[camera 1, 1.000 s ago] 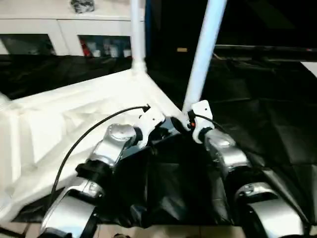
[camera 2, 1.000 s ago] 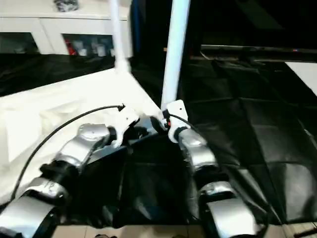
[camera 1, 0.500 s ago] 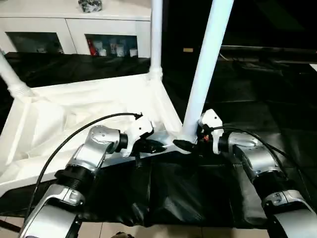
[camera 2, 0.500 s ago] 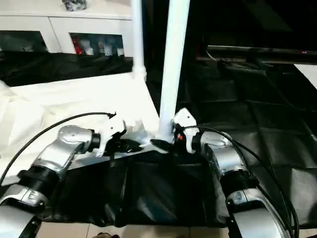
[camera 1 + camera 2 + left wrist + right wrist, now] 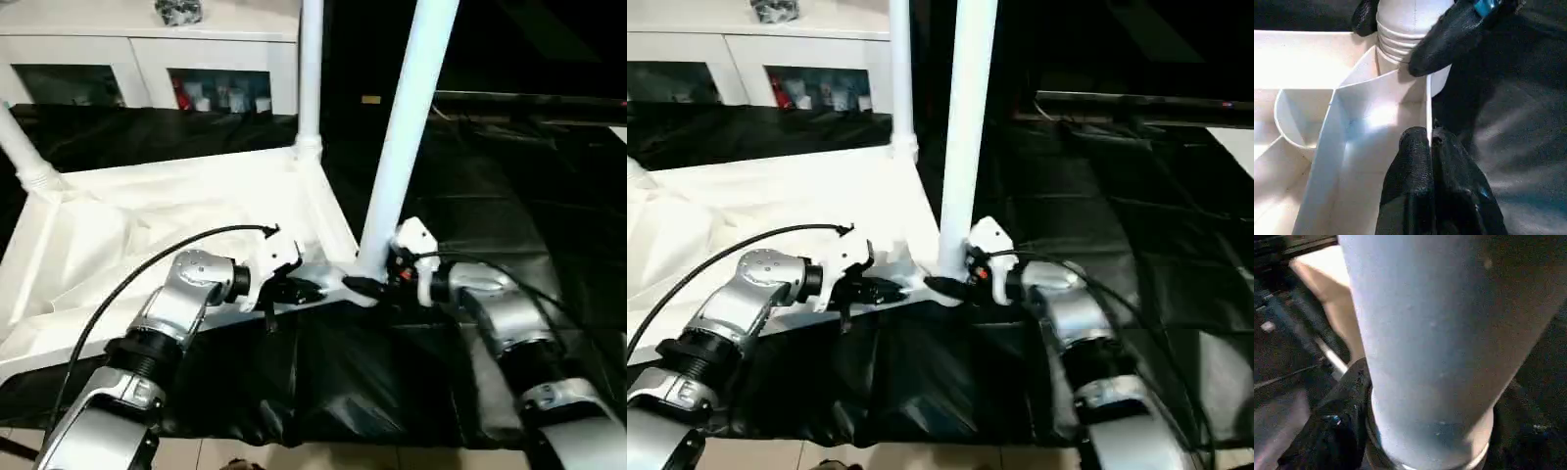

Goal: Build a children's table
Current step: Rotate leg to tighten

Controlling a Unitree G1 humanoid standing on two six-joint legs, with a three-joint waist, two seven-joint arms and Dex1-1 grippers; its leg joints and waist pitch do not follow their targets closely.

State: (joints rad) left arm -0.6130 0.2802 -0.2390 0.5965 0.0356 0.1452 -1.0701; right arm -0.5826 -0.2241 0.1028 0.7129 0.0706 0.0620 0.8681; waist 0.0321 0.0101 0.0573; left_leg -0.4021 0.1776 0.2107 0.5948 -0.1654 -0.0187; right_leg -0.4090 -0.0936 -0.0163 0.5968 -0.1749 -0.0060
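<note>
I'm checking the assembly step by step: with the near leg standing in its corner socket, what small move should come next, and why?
Probably keep turning the long round white plastic leg into the corner socket of the upturned white plastic table top. The right gripper clasps the leg's base, the left gripper pinches the top's edge wall, and ridges on the leg's base still show above the socket.

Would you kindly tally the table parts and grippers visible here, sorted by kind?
Table tops: 1, upside down
Legs standing in corner sockets: 3, near, far, left
Grippers: 2, left gripper and right gripper
Total: 6
</note>
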